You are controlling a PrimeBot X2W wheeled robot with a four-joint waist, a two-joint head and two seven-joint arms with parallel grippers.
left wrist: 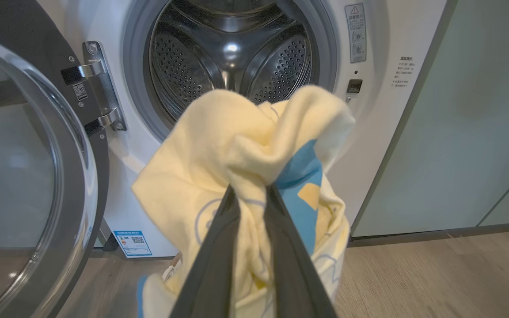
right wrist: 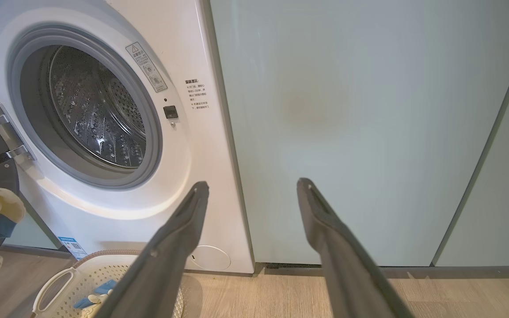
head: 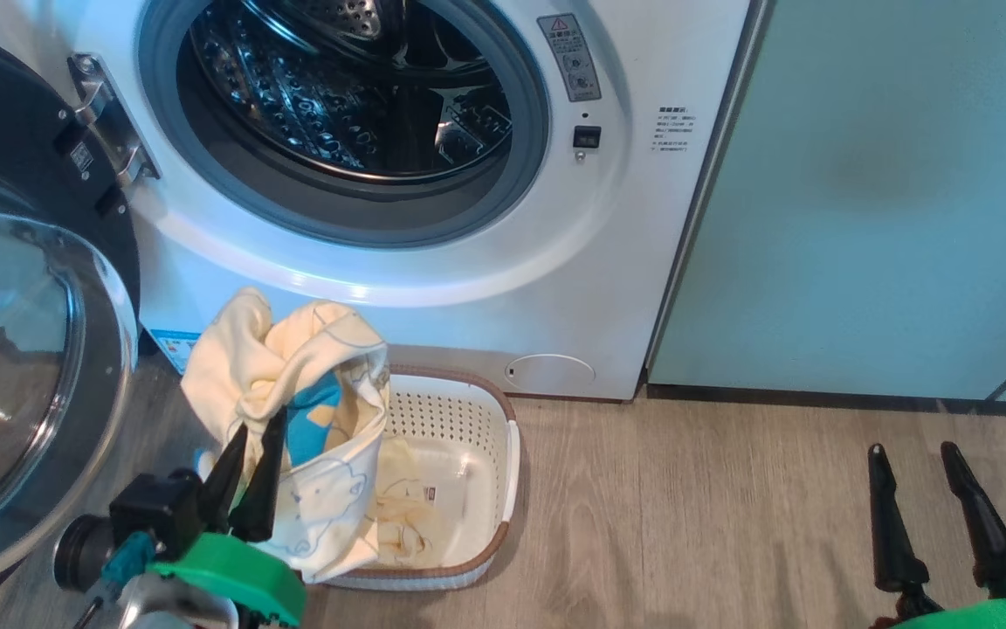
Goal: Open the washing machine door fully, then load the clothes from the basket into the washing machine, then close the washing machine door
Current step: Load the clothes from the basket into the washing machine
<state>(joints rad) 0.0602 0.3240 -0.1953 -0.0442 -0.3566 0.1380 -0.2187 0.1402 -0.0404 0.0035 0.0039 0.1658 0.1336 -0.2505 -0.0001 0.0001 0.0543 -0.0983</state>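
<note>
Clothes (head: 293, 376) are hanging in a bunch from your left gripper (head: 258, 428). Its two dark fingers (left wrist: 219, 247) are pinching tight on a fold of pale yellow fabric with a bright blue patch. The fingertips are sinking into the folds, so you are not seeing exactly where they meet.

The bundle is dangling over the left end of the basket (head: 503, 454), which is sitting on the wooden floor (head: 730, 507) just in front of the washing machine (head: 608, 288). The cloth is covering that end of the basket, so you cannot tell whether its lower edge is resting inside or hanging free. More pale yellow fabric is lying crumpled on the basket's bottom, partly hidden behind the hanging piece.

At your left the washing machine door (head: 31, 349) is standing swung open, and the picture's edge is cutting off most of its black ring. The drum (head: 346, 87) is gaping dark, its top is cropped, and you can make out its perforated steel inside in the head view. The lifted cloth is half hiding the energy label (head: 173, 348).

Your right gripper (head: 913, 449) is hovering low at your right with its jaws spread wide and gripping nothing. It is well apart from the basket and in front of the pale green cabinets (head: 887, 192), and its body is running off the bottom edge.
</note>
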